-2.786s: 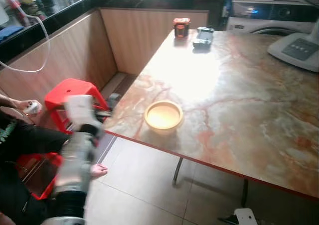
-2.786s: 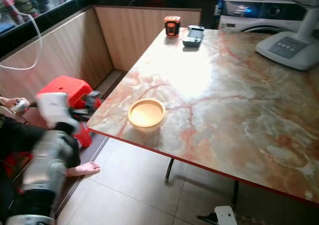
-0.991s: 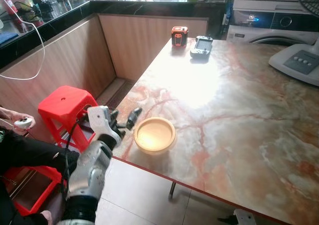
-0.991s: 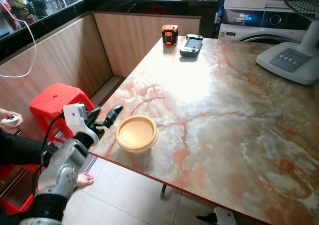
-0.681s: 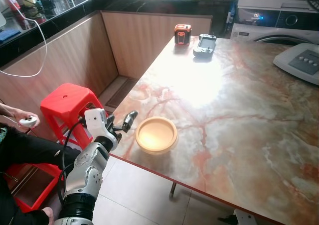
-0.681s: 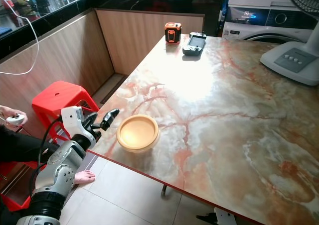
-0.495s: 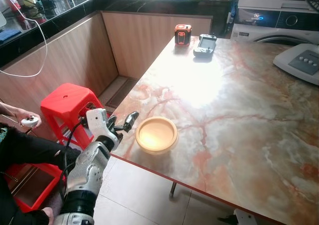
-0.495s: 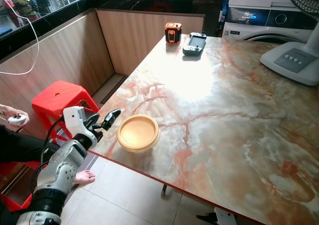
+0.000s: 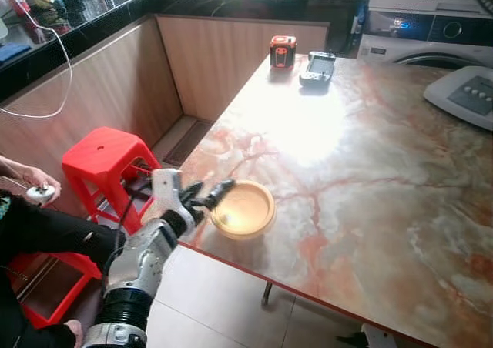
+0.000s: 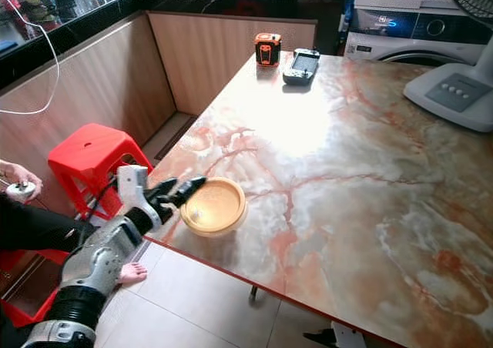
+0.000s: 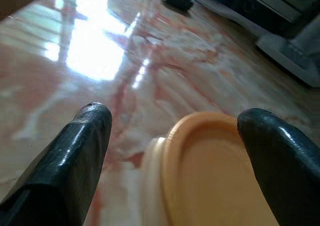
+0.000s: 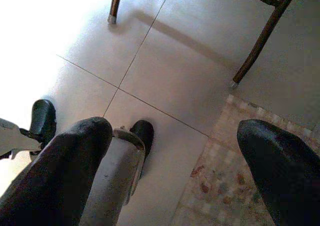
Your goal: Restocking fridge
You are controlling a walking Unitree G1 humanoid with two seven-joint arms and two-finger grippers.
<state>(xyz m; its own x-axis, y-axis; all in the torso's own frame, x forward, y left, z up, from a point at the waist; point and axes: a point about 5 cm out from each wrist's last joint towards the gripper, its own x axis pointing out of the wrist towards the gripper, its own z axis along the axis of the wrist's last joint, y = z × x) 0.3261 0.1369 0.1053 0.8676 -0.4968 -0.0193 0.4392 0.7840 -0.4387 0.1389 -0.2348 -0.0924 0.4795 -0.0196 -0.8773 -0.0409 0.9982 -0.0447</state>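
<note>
The job was only just starting. A yellow bowl (image 9: 242,208) sat on the marble table (image 9: 370,155), low and left of the middle of the picture, close to the table's near edge. It was closed with a lid, and it had not been lifted. The left gripper (image 9: 206,196) was at the bowl's left side, just beside the rim. Its two black fingers (image 11: 75,151) were spread wide apart and held nothing. In the left wrist view, the rim of the bowl sat between the two fingers, so the gripper seemed lined up to close on it, though I could not tell if a finger touched the bowl. The right gripper (image 12: 172,171) hung down by the tiled floor (image 12: 170,71), with its fingers wide apart and nothing in them. No fridge could be seen, so I think nearly all of the job was left: grab the bowl, carry it to the fridge and put it inside. At the far end of the table, at the top middle of the picture, were a small orange and black box (image 9: 282,51) and a dark game controller (image 9: 316,65). A red stool (image 9: 102,159) stood at the left, and a person's hand (image 9: 31,179) at the left edge held a small white thing.
</note>
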